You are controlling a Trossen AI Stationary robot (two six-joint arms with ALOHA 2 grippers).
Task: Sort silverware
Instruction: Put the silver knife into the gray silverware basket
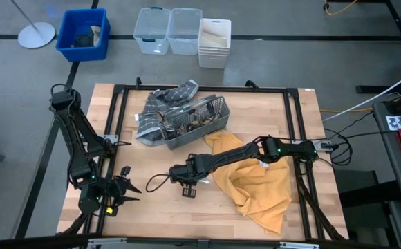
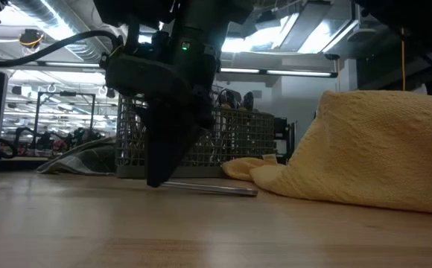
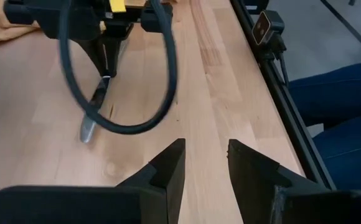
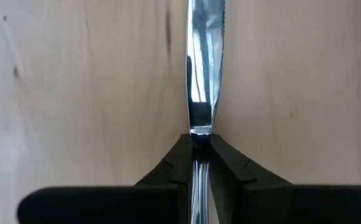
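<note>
While bare wood is lying open around it, the right gripper is reaching down, pinching a knife against the table.

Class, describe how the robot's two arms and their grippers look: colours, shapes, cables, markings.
Both arms are dark and jointed. The right gripper has two tapering black fingers, a looping black cable and a yellow label. The left gripper has wedge-shaped black fingers. A green light glows on the right arm.

- My fingers: black.
- Knife: shiny silver.
- Towel: mustard yellow.
- Cloth: grey plaid.
- Caddy: grey mesh.
- Table: pale wood.
</note>
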